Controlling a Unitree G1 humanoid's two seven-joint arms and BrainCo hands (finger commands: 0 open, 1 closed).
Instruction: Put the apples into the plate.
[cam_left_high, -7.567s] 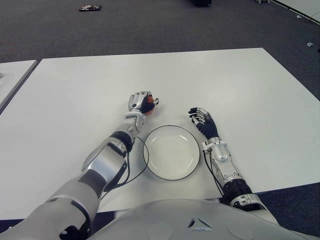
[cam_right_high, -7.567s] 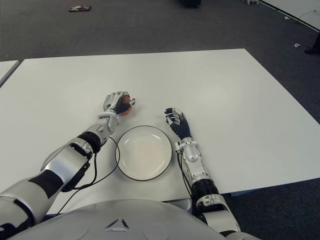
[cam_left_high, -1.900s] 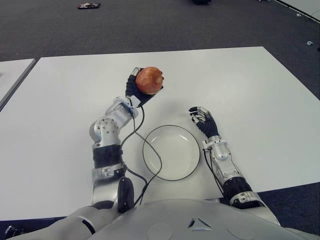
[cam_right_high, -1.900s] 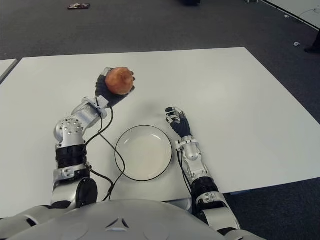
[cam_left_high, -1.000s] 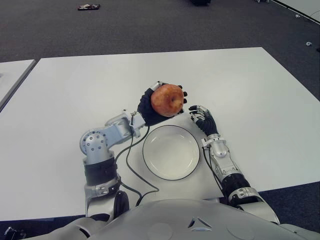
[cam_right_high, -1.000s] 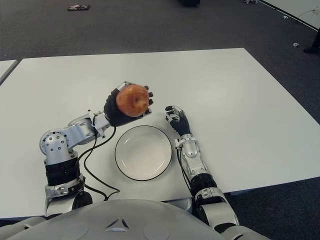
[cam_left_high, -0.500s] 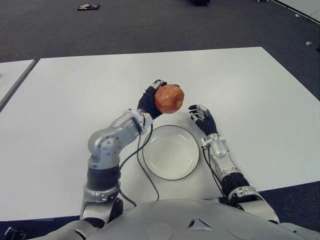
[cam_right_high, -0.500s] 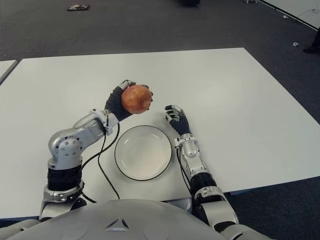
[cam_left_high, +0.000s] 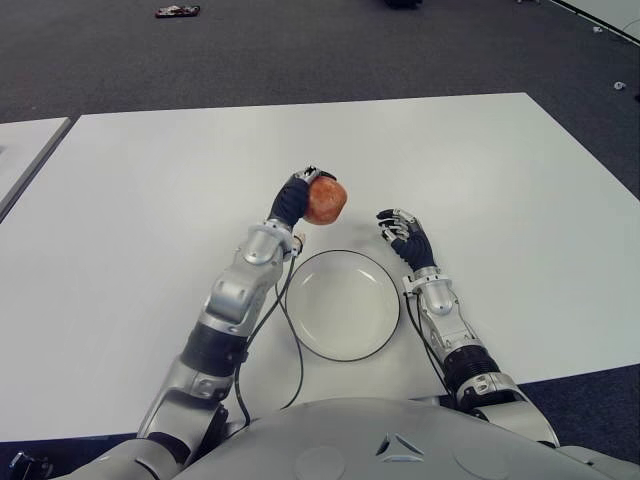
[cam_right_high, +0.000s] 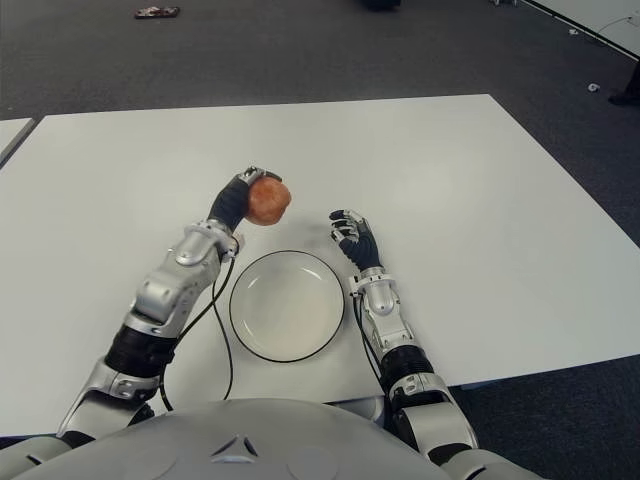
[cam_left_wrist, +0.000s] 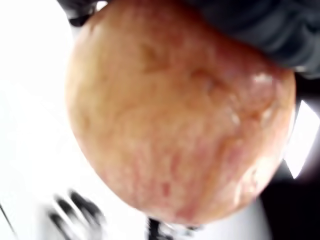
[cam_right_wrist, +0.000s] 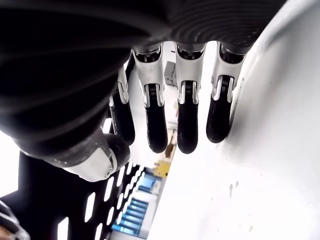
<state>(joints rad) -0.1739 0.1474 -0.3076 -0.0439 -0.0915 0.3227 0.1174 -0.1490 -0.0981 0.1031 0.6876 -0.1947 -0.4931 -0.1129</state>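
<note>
My left hand (cam_left_high: 300, 197) is shut on a reddish apple (cam_left_high: 325, 200), holding it above the white table (cam_left_high: 150, 200) just beyond the far left rim of the plate (cam_left_high: 343, 305). The apple (cam_left_wrist: 175, 115) fills the left wrist view. The plate is white with a dark rim and has nothing in it. My right hand (cam_left_high: 403, 234) shows beside the plate's right edge, fingers (cam_right_wrist: 187, 125) relaxed and holding nothing.
A black cable (cam_left_high: 290, 350) trails from my left forearm across the table beside the plate. A second white table edge (cam_left_high: 25, 160) shows at far left. Dark carpet (cam_left_high: 300, 50) lies beyond the table, with a small object (cam_left_high: 180, 14) on it.
My left hand has dropped lower with the apple and the arm has stretched out, bringing the apple closer to the table by the plate's far rim. The right hand has not moved.
</note>
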